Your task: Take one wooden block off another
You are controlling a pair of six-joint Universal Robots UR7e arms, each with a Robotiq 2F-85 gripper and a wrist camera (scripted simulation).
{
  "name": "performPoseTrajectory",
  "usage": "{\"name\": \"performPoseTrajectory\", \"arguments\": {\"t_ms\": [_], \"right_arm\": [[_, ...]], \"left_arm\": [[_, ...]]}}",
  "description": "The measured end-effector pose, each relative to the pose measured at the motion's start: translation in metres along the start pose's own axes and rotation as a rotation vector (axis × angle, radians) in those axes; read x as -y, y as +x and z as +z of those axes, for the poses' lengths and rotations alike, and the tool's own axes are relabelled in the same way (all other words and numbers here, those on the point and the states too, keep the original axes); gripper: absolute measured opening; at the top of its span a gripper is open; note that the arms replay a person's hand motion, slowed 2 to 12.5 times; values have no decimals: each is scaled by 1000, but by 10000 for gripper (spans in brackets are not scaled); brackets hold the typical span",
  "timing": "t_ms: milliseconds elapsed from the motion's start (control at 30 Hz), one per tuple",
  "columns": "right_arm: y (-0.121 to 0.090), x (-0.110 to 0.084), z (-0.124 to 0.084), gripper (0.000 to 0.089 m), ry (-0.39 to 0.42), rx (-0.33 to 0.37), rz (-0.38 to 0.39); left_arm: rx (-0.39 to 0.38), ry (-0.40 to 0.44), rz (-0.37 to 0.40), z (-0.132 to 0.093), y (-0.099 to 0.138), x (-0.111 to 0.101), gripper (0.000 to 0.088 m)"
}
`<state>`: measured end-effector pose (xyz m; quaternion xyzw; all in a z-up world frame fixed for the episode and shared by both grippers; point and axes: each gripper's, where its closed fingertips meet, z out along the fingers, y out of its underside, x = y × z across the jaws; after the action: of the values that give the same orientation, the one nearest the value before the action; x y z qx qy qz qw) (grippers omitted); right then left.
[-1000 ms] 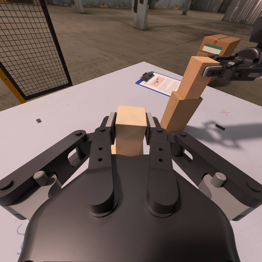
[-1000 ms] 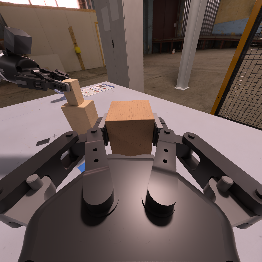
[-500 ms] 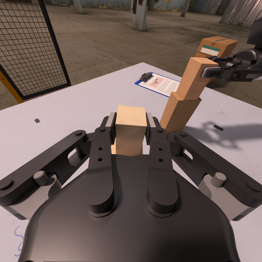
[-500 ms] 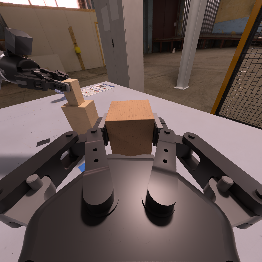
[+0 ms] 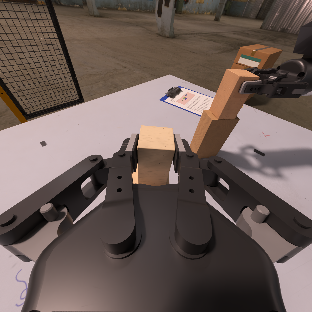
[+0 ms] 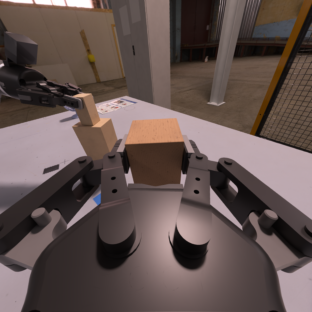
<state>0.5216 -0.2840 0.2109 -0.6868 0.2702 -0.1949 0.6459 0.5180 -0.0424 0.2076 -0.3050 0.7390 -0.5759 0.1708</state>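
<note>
Two stacks of wooden blocks stand on the white table (image 5: pixel 84 135). My left gripper (image 5: pixel 156 143) is shut on the small pale block (image 5: pixel 156 160), which sits on a larger pale block (image 6: pixel 96 136). My right gripper (image 6: pixel 154 145) is shut on the brown upper block (image 6: pixel 154 160), which sits flat on a brown lower block (image 5: pixel 212 135). Each gripper also shows in the other's view, the right one (image 5: pixel 243 87) on the brown upper block (image 5: pixel 231 94) and the left one (image 6: pixel 81 103) on the small pale block (image 6: pixel 87 109). The two stacks stand close together.
A blue clipboard with a sheet (image 5: pixel 189 101) lies at the table's far edge, with a cardboard box (image 5: pixel 253 57) beyond it. A printed sheet (image 6: pixel 116 105) lies on the table. Mesh fences (image 5: pixel 33 59) (image 6: pixel 290 101) and a white pillar (image 6: pixel 219 59) stand off the table.
The scene in the left wrist view has drifted slightly to the left. Both grippers stay shut on their blocks, and the right wrist view is almost unchanged.
</note>
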Motion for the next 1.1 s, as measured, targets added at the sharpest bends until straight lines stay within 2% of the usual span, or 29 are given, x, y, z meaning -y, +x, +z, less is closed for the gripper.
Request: {"name": "performPoseTrajectory", "arguments": {"t_ms": [1100], "right_arm": [[0,-1,0,473,-8,-12,-10]], "left_arm": [[1,1,7,0,0,0,341]]}}
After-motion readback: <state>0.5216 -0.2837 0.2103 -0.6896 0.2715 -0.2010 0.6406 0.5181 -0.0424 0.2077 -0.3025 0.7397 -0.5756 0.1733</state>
